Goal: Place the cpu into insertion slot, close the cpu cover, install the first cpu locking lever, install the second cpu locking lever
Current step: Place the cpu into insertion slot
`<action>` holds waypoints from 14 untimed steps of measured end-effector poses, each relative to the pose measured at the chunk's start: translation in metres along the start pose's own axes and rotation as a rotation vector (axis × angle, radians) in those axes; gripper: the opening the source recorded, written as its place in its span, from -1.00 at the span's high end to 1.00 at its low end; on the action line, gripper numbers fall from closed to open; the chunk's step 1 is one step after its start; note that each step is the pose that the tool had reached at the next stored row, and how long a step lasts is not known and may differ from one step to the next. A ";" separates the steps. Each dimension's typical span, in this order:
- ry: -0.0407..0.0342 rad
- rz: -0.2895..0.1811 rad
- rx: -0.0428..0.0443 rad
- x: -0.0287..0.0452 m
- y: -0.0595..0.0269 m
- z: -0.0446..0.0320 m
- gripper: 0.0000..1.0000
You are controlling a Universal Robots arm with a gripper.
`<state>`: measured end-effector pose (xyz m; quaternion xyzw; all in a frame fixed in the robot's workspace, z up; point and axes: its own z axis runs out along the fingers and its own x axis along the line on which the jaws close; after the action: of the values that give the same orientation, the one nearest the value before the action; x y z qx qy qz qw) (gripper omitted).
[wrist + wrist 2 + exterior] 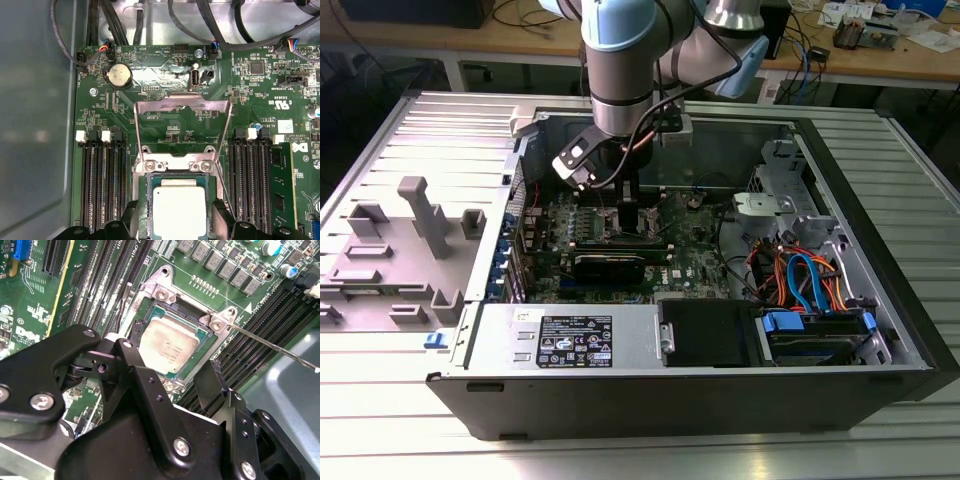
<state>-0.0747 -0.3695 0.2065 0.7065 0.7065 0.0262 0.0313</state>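
Observation:
The cpu point(179, 210) point(167, 346) lies flat in the insertion slot point(175, 167) point(165, 292), silver top up. In both wrist views my gripper point(176, 216) point(171, 362) hangs just above it, open, with one black finger point(129, 220) point(131, 347) on each side of the chip and a small gap to its edges. The cpu cover point(150, 106) stands swung back off the socket on its hinge. One thin locking lever point(272, 347) sticks out sideways, unlatched. In the exterior view the gripper point(620, 205) is down inside the computer case over the motherboard.
Black memory slots point(102, 185) point(255, 185) flank the socket. A round battery point(119, 75) and cables lie beyond the cover. The case wall point(650, 345), drive cage point(815, 330) and orange and blue cables point(800, 275) hem in the board.

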 end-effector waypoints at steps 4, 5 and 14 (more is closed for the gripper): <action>0.0002 0.000 0.0000 0.0000 0.0000 0.0000 -0.37; 0.0004 0.000 -0.0001 0.0000 -0.0007 0.0000 -0.37; 0.0141 0.001 -0.0001 0.0000 -0.0081 0.0015 -0.37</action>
<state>-0.0827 -0.3694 0.2043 0.7067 0.7063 0.0313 0.0264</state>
